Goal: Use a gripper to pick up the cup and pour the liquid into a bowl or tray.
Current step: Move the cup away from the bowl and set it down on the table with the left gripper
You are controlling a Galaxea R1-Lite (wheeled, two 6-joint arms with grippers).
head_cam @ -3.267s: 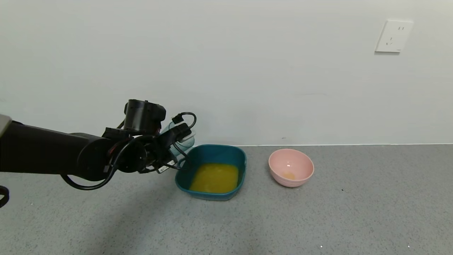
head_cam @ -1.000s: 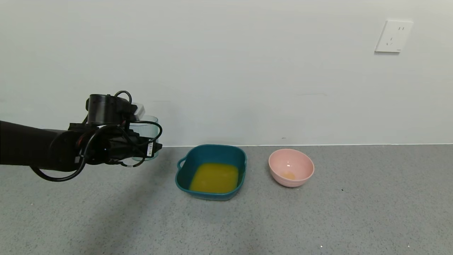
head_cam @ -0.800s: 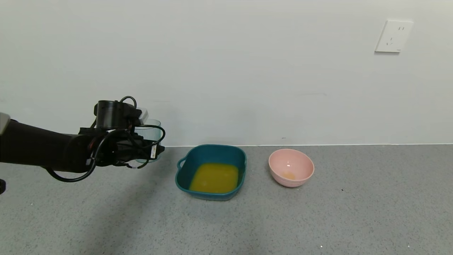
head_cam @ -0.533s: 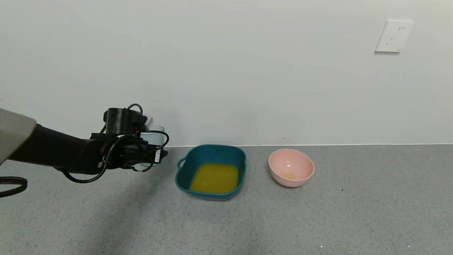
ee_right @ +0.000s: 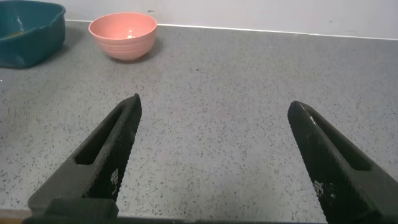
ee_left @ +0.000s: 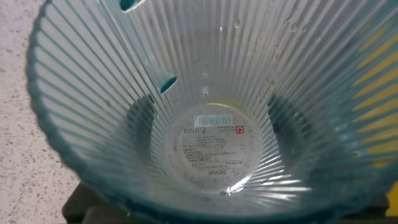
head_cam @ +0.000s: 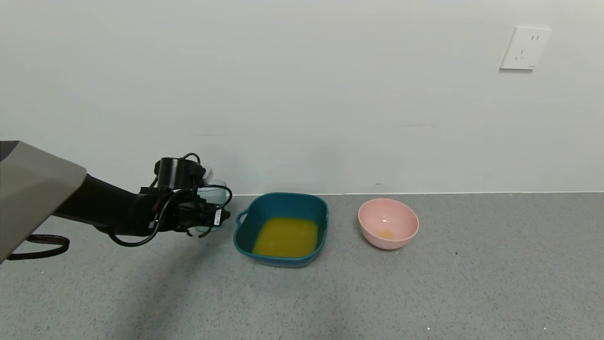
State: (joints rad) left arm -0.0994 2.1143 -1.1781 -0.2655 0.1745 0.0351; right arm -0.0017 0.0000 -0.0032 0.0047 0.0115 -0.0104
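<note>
Far left: left gripper (head_cam: pixel 207 218) low over the grey surface (head_cam: pixel 424 293), fingers pinching the cup (head_cam: pixel 213 192), which sits upright just beside the tray's loop handle; whether its base touches the surface, cannot tell. Left wrist view looks straight down into the cup (ee_left: pixel 214 124): empty, a few droplets on the ribbed wall, label at the bottom. Judged light now, thin springy plastic, wet and somewhat slippery; ribs should help grip; hold at mid-wall, gently, since hard squeezing would likely flex it. Centre: teal tray (head_cam: pixel 245 238) holding the orange liquid (head_cam: pixel 286 237), so pouring looks done; setting the cup down seems the step in hand. Right of it, apart: pink bowl (head_cam: pixel 388 223) with a small orange trace inside. Right gripper (ee_right: pixel 214 155) idle over bare surface, fingers spread wide, holding nothing.
</note>
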